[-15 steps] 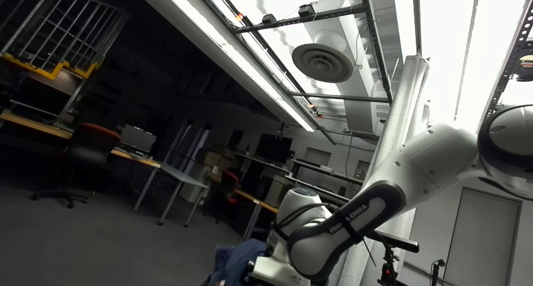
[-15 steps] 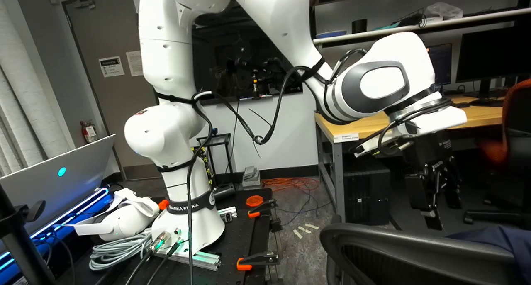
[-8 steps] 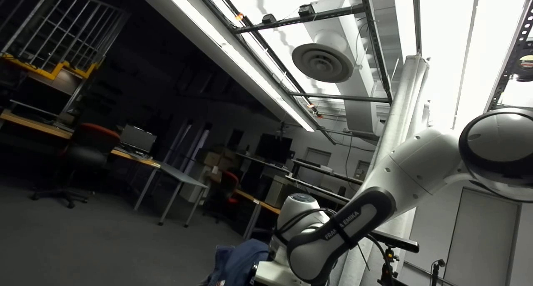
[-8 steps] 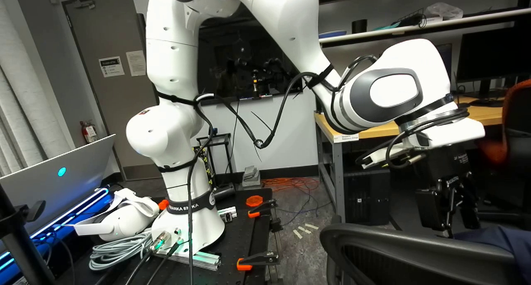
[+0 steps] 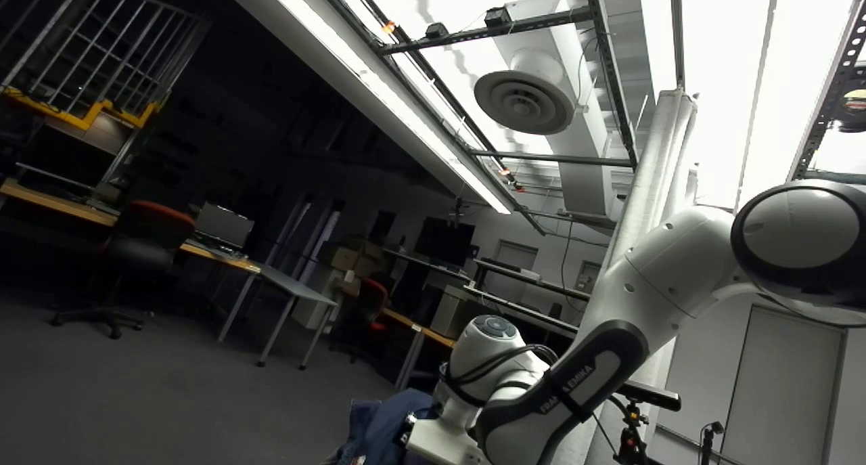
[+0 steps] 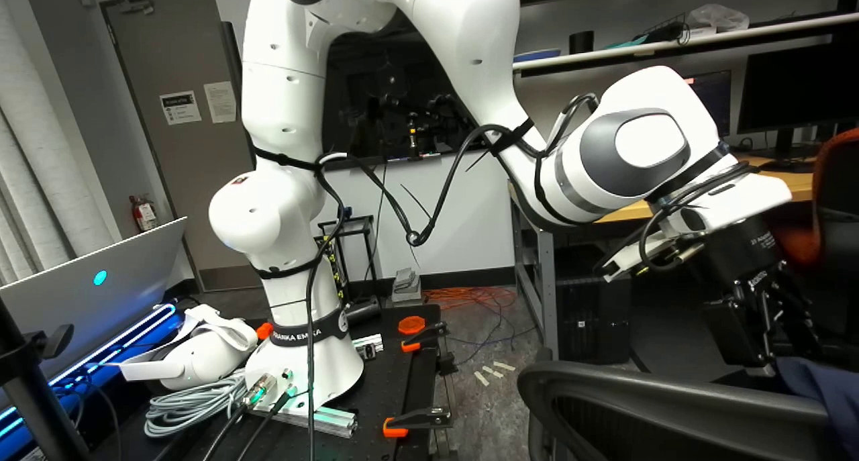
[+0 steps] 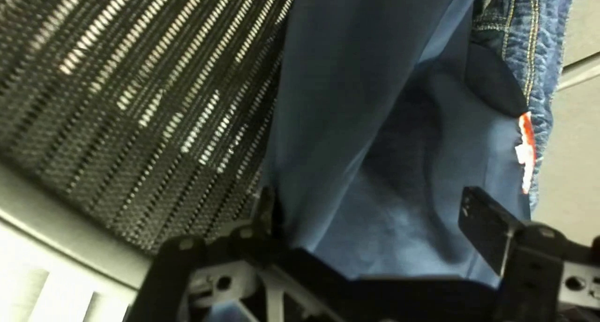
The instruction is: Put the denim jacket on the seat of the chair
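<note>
The blue denim jacket (image 7: 393,181) hangs rumpled over the black mesh chair back (image 7: 187,87) in the wrist view, a red and white tag on its right side. My gripper (image 7: 368,205) is open, its jaws wide apart with loose folds of cloth lying between and beyond them. The left finger stands at the jacket's edge by the mesh; the right finger is over the cloth. In an exterior view the gripper (image 6: 782,360) reaches down behind the chair's rim (image 6: 671,397), close to the jacket (image 6: 822,394). An exterior view shows the jacket (image 5: 389,428) at the bottom. I cannot make out the seat.
A wooden desk (image 6: 631,209) with monitors stands behind the arm. An orange chair (image 6: 839,186) is at the far right. Clamps (image 6: 419,421) grip the edge of the black base table (image 6: 382,394). Cables hang in a loop from the arm.
In an exterior view my gripper has moved down and to the right, against the jacket, and tilted. The cloth's visible edge there has shifted right. The jaws have stayed wide.
</note>
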Controlling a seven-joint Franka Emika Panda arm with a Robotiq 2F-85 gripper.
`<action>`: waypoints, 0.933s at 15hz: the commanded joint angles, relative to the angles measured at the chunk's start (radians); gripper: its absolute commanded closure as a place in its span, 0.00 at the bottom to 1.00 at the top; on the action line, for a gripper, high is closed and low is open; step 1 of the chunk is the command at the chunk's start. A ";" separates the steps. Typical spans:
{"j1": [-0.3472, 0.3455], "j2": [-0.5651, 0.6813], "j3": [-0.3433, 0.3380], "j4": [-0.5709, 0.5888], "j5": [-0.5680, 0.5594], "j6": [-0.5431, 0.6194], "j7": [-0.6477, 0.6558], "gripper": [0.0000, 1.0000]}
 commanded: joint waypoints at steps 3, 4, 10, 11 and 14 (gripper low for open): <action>0.057 0.031 -0.067 0.030 -0.137 0.051 0.142 0.41; 0.063 0.029 -0.073 0.029 -0.156 0.049 0.156 0.48; 0.111 -0.007 -0.118 0.021 -0.312 0.056 0.259 0.95; 0.126 -0.018 -0.128 0.019 -0.355 0.060 0.290 0.99; 0.189 -0.068 -0.164 0.014 -0.552 0.068 0.431 1.00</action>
